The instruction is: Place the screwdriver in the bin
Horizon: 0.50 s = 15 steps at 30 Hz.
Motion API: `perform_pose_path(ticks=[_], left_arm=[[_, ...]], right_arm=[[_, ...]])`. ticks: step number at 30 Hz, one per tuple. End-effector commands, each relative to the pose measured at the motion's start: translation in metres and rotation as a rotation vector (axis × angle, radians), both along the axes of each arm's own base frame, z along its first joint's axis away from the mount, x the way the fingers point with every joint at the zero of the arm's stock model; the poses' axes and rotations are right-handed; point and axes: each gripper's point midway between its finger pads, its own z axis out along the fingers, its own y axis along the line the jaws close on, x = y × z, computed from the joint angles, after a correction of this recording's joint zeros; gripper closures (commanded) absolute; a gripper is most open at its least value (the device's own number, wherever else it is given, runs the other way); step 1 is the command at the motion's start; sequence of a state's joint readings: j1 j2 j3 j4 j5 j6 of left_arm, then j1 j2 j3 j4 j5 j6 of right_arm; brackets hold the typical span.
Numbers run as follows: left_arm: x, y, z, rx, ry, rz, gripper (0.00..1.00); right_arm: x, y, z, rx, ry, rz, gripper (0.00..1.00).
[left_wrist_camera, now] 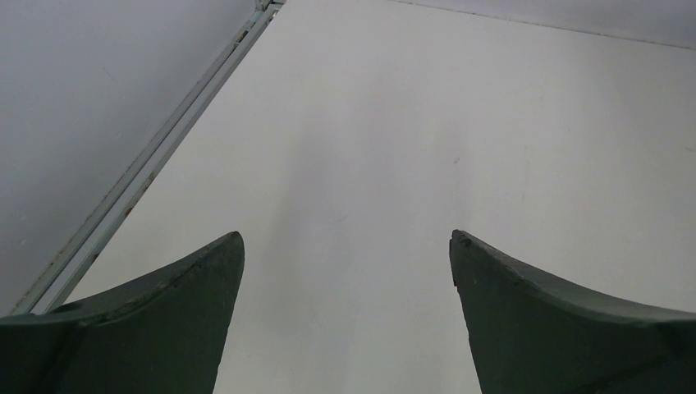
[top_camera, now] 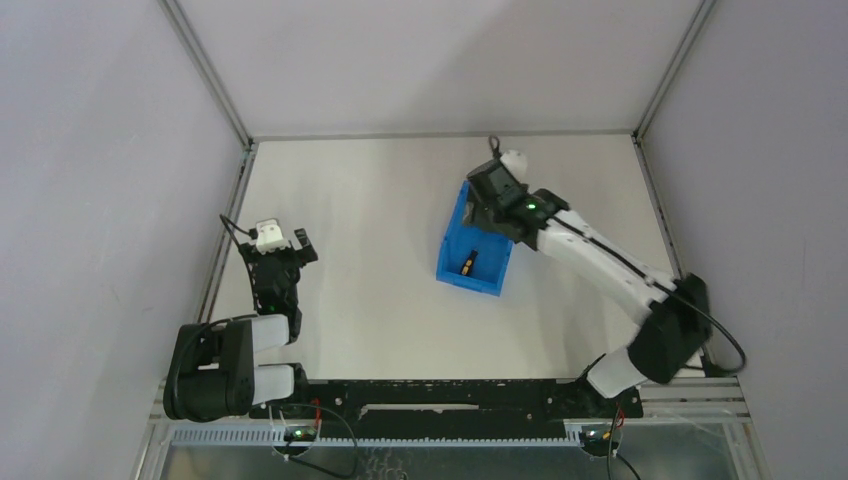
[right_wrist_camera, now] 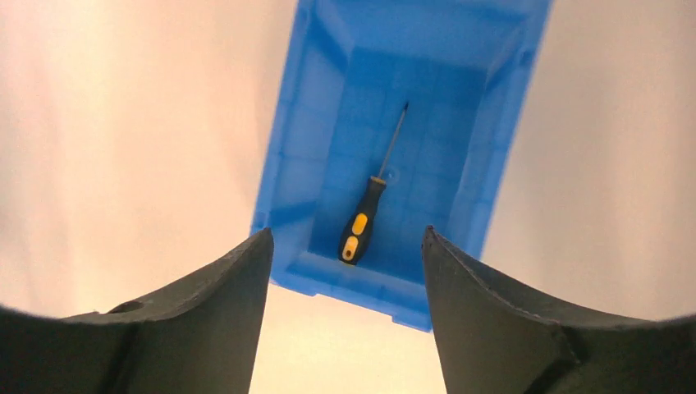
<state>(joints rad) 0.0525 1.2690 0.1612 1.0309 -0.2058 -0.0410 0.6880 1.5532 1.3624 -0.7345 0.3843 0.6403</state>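
The blue bin stands on the white table right of centre. The screwdriver, black handle with yellow patches, lies flat on the bin's floor. In the right wrist view the bin is below and ahead of my fingers, and the screwdriver lies inside it with its thin shaft pointing away. My right gripper is open and empty, held above the bin's far end. My left gripper is open and empty over bare table at the left, far from the bin; it also shows in the left wrist view.
A metal frame rail runs along the table's left edge near my left gripper; it shows in the left wrist view too. Grey walls close in the table on three sides. A black cable loops by the right arm's base.
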Motion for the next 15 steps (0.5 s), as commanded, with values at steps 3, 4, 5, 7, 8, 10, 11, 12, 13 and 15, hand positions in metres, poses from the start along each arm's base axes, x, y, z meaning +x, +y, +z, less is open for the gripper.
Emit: perform_pose_path(ticks=[3,4,5,7,8,10,11,12,13,15], left_arm=[[0.009,0.0,0.023,0.023,-0.065,-0.002,0.0],[0.009,0.0,0.023,0.022,-0.065,-0.003,0.0],[0.008,0.0,0.022,0.022,-0.064,-0.002,0.0],[0.009,0.0,0.023,0.022,-0.064,-0.004,0.0],[0.008,0.0,0.022,0.022,-0.064,-0.002,0.0],[0.009,0.0,0.023,0.023,-0.066,-0.004,0.0],[0.009,0.0,0.023,0.023,-0.065,-0.003,0.0],[0.009,0.0,0.023,0.023,-0.066,-0.002,0.0],[0.009,0.0,0.023,0.023,-0.065,-0.004,0.0],[0.009,0.0,0.023,0.023,-0.066,-0.003,0.0]], right_arm=[[-0.005,-0.063,0.067,-0.095,-0.217,-0.076,0.09],[-0.008,-0.076,0.068,-0.102,-0.223,-0.103,0.03],[-0.009,-0.09,0.072,-0.098,-0.23,-0.135,0.01],[-0.014,-0.116,0.066,-0.096,-0.207,-0.153,0.0],[-0.015,-0.129,0.065,-0.085,-0.204,-0.164,0.01],[-0.018,-0.152,0.061,-0.061,-0.194,-0.185,0.0],[-0.02,-0.165,0.064,-0.048,-0.211,-0.207,0.0],[-0.022,-0.179,0.064,-0.05,-0.222,-0.234,0.0],[-0.023,-0.196,0.065,-0.054,-0.236,-0.279,0.0],[-0.028,-0.215,0.067,-0.048,-0.265,-0.323,0.0]])
